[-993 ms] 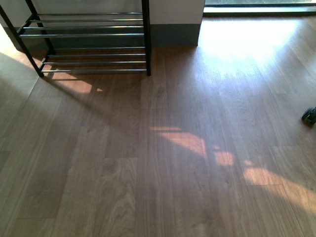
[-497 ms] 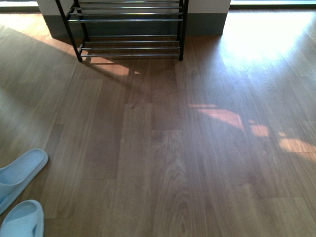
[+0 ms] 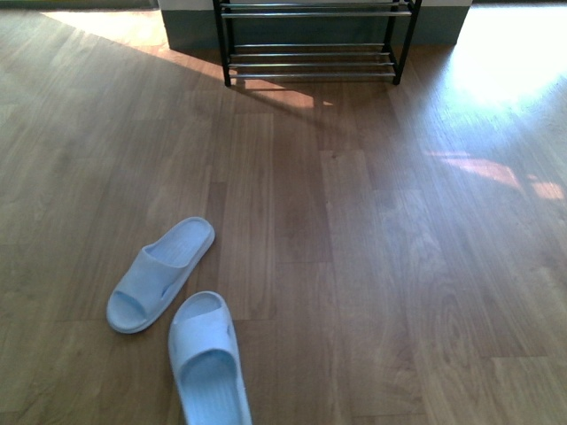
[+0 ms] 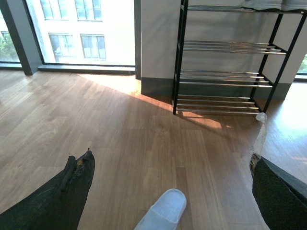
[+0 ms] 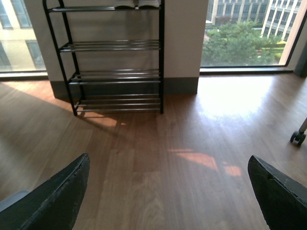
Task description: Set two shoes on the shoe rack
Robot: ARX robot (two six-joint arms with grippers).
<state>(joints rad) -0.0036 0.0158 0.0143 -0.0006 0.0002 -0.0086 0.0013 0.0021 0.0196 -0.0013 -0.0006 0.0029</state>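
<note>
Where sunlight falls through tall windows (image 5: pixel 244 33), a brown wood-plank floor (image 3: pixel 354 266) fills most of every view, crossed by bright patches and long shadows.

A shoe rack (image 3: pixel 314 40) stands at the far end of the floor, backed against a pale wall with a grey base strip. Its long axis runs from side to side and its open front faces the robot. It has a black metal frame and thin chrome bars for shelves. The front view cuts it off at the top edge, so only the lowest tiers show there. The wrist views show more of the shoe rack (image 4: pixel 225 62) (image 5: pixel 115 60), four tiers in all.

Two pale blue rubber slides (image 3: pixel 164 274) lie on the floor near the robot, to the left, well apart from the rack. They sit just beside each other at a slant. The nearer one is cut off by the bottom edge, and whether they touch is hard to tell.

The left gripper (image 4: pixel 171 157) hangs above the floor, its two dark fingers (image 4: pixel 67 196) spread wide with nothing between them. The right gripper (image 5: pixel 168 157) is likewise spread wide and holds nothing.

On the rack's top shelf, two pale soles (image 5: pixel 136 4) rest side by side. The picture's edge crops them, so which shoes they belong to cannot be told.

A small dark caster wheel (image 5: pixel 297 136) shows at the floor's right edge.
</note>
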